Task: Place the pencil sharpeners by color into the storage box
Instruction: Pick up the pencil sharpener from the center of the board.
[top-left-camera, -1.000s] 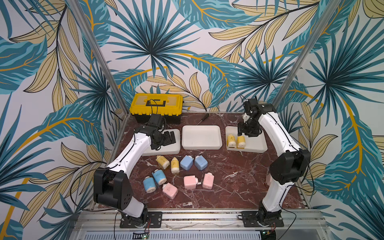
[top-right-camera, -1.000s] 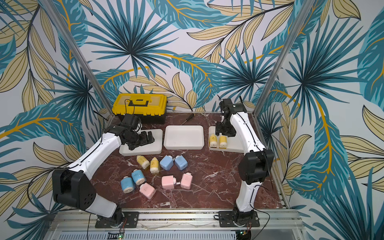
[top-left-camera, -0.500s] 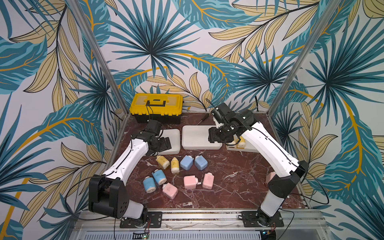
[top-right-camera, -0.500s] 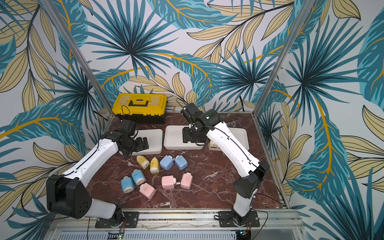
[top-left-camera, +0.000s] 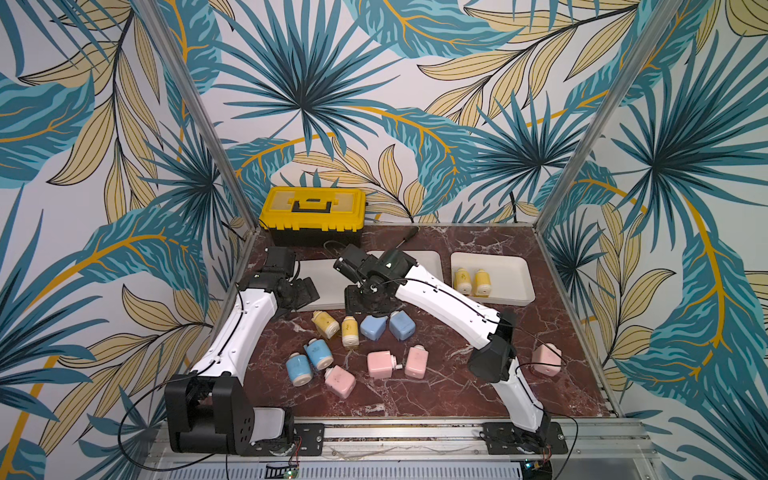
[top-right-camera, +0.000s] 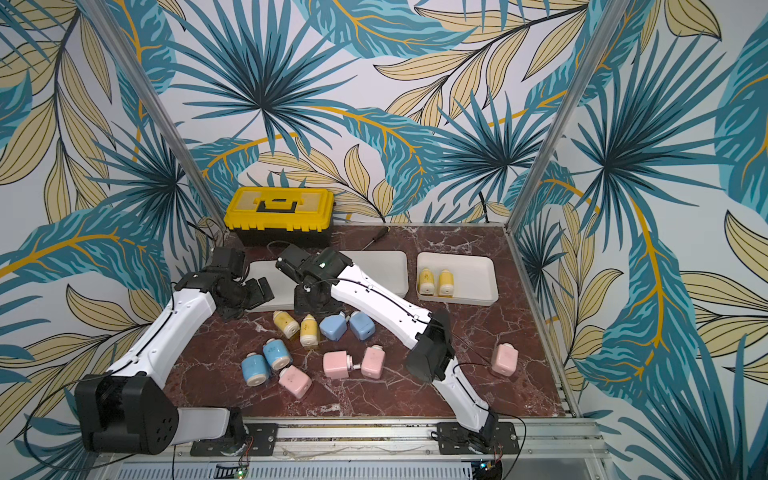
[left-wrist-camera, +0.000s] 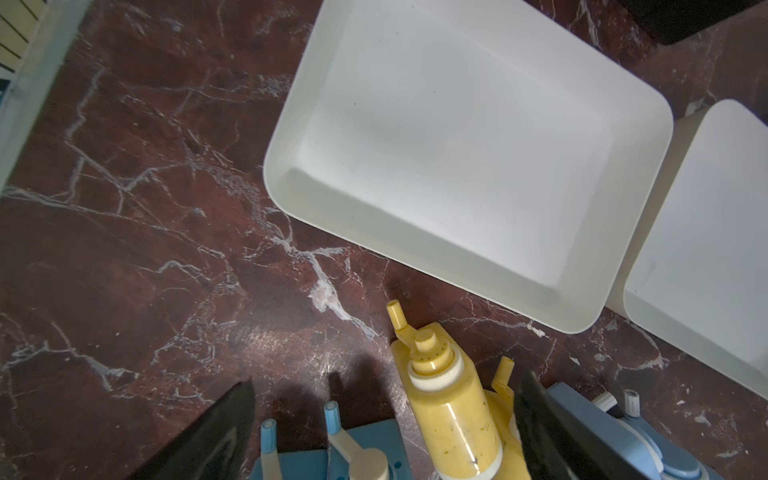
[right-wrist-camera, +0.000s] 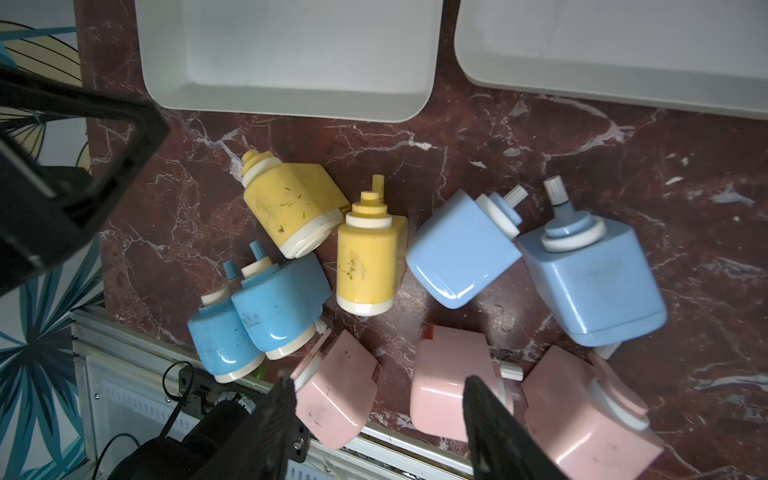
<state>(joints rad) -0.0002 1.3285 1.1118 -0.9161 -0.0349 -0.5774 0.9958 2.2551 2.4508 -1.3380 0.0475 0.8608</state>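
Palm-leaf wallpaper in teal and ochre walls off a red marble counter (top-left-camera: 415, 395), where three white trays stand in a row. Only the right tray (top-left-camera: 515, 266) holds anything: two yellow sharpeners (top-left-camera: 471, 281), side by side. So the sort looks barely begun, with ten pieces left on the counter.

Just below the right gripper (top-left-camera: 368, 305), whose fingers stand partly apart with nothing between them, lie two more yellow sharpeners (top-left-camera: 337, 326) and two pale blue blocks (top-left-camera: 386, 326). Nearer the arm bases sit two round blue sharpeners (top-left-camera: 307, 360) and three pink sharpeners (top-left-camera: 378, 368); a fourth pink one (top-left-camera: 546, 359) lies well apart, beyond the right arm's elbow.

The left gripper (top-left-camera: 301, 293) hovers over the near edge of the left tray (left-wrist-camera: 457, 166), its fingers (left-wrist-camera: 216, 432) spread wide and empty; a yellow sharpener shows between them in the left wrist view, untouched.

No brand or writing is legible, neither on the sharpeners nor on the yellow toolbox (top-left-camera: 313, 210).
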